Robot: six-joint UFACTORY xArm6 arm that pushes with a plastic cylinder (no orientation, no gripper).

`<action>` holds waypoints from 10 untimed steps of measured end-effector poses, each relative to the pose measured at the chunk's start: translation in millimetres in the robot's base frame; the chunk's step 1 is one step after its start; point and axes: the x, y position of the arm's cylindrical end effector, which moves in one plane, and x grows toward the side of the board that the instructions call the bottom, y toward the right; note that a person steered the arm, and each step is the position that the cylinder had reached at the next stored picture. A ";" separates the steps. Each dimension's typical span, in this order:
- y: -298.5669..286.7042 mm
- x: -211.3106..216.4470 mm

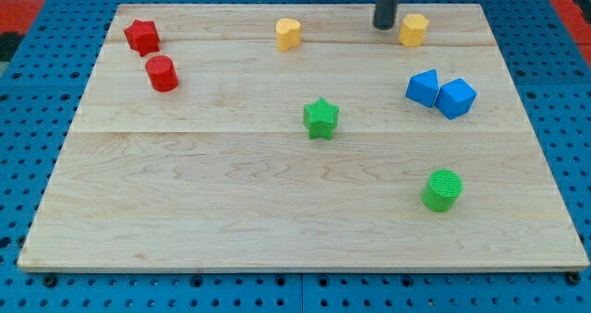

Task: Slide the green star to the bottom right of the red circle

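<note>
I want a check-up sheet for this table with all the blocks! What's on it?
Surface: wooden board, flat, lying on a blue pegboard.
Job's things: green star near the middle; red circle at the view's upper left, well apart from it.
Clutter: red star just above the red circle; yellow heart; yellow block; two blue blocks touching; green cylinder at lower right.
End effector: none, only a rod; my tip is at the view's top, just left of the yellow block, far from the green star.
Cables: nothing seen.
Surroundings: red strips at the top corners.

Two red blocks (142, 37), two yellow (289, 34), two blue (424, 88), two green (320, 119)
</note>
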 end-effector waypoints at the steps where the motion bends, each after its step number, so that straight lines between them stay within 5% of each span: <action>1: -24.1 0.0; 5: 0.1 10.5; 7: 1.3 126.7; 10: -69.4 216.1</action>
